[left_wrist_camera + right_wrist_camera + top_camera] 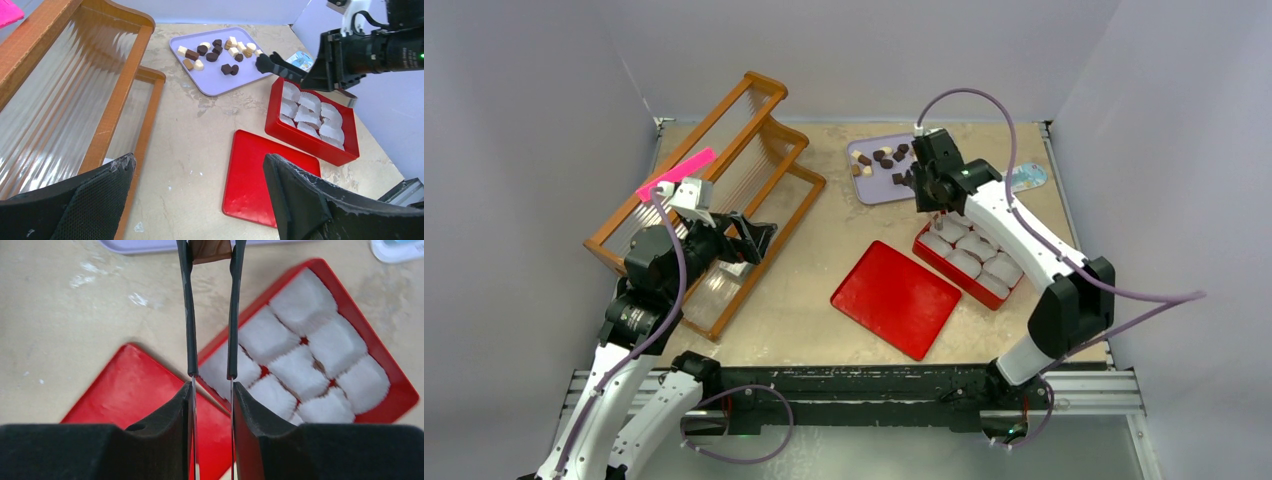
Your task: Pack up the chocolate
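Note:
Several chocolate pieces (884, 158), dark brown, mid-brown and cream, lie on a lavender tray (864, 188), also in the left wrist view (215, 52). My right gripper (211, 390) is shut on thin black tongs (189, 315). The tong tips pinch one mid-brown chocolate piece (211, 249) above the tray's near edge. A red box (996, 298) with white paper cups (305, 370) sits just beside it; the cups that show are empty. My left gripper (200, 165) is open and empty, high over the table near the rack.
A flat red lid (896, 298) lies in front of the box. A wooden rack (724, 180) with a pink strip (674, 175) on it fills the left side. A small blue-white object (1027, 178) lies at the back right.

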{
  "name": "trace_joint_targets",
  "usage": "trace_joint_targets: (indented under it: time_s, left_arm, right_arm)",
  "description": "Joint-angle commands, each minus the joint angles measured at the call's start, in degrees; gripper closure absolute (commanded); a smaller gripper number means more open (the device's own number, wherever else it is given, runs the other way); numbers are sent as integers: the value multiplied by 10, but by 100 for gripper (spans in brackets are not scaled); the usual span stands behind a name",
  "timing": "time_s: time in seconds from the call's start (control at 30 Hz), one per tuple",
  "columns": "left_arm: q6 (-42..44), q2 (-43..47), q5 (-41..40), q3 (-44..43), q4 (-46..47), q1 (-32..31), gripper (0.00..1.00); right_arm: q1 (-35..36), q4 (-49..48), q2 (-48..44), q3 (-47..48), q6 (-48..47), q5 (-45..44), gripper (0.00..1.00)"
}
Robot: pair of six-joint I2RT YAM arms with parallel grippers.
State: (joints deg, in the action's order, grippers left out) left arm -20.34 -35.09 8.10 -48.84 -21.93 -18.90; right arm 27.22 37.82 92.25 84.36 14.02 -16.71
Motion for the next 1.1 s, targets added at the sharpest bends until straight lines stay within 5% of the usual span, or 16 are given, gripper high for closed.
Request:
trace_joint_targets:
  time_s: [0.0,0.53,1.07]
  left_arm:
    - [7,5,4,4,15,-1,2]
    - [6,10,5,5,14,-1,2]
    - [7,9,6,5,14,-1,2]
  right_arm:
    - [-17,70,-49,-18,44,-74,68]
    - [-109,21,-61,-105,88,-47,67]
    - [-124,-3,-59,-119,92,-57,55]
